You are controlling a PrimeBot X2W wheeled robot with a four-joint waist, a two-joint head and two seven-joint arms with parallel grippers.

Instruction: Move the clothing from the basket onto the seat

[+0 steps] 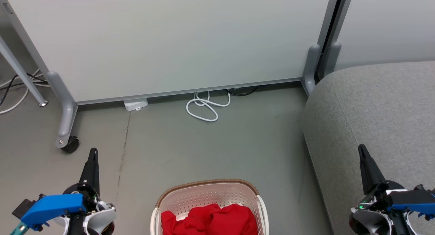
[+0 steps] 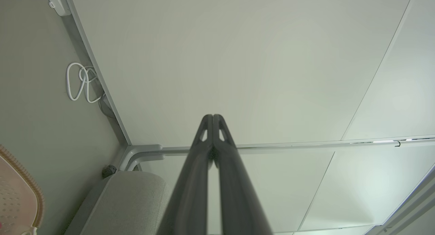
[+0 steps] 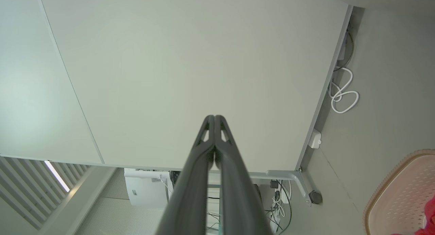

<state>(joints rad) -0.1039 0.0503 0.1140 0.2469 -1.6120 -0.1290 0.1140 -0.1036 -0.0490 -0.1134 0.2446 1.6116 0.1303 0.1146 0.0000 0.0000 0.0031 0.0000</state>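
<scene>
Much bright red clothing (image 1: 210,219) crumpled in basket (image 1: 176,196).

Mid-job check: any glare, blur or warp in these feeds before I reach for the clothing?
Head view: even light, sharp, red clothing cropped at the bottom edge. Left wrist view: soft glare on the panels at right, left hand soft near the lens. Right wrist view: bright light strip lower left.

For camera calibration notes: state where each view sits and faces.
Head view: on the head, facing forward and down at oval cream perforated plastic basket of red fabric clothing, grey upholstered seat; left pincer, right pincer at lower corners.
Left wrist view: on left wrist, along its shut fingers toward the pale flat partition panel.
Right wrist view: on right wrist, along its shut fingers toward that panel.
Shared: both wrist views catch the basket and a looped white cable.
</scene>
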